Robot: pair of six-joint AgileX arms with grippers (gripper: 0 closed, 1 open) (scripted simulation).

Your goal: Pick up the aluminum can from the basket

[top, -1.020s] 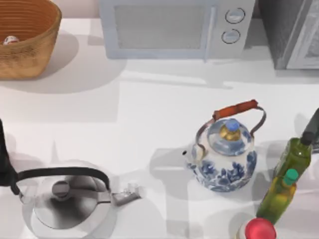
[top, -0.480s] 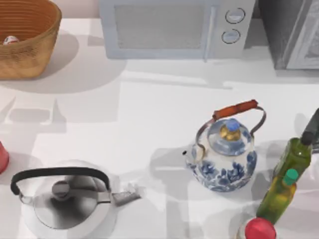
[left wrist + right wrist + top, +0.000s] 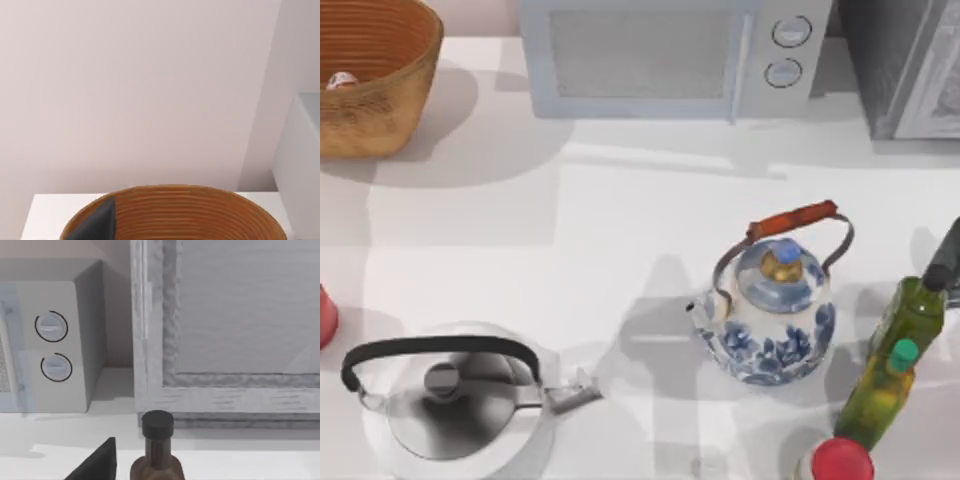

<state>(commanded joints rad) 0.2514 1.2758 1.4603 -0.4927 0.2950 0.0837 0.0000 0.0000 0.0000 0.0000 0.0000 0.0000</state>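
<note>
White countertop holds the wicker basket at its far left corner, with the aluminum can lying inside, not yet lifted. From the left wrist view the basket sits just ahead, so the grasp remains. Finger states: I cannot tell for either gripper. No writing is legible.

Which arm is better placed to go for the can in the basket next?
Left, most likely. The left wrist view looks straight at the basket, which sits at the table's far left with the can inside. The right wrist view faces the microwave and a dark-capped bottle, far from it.
</note>
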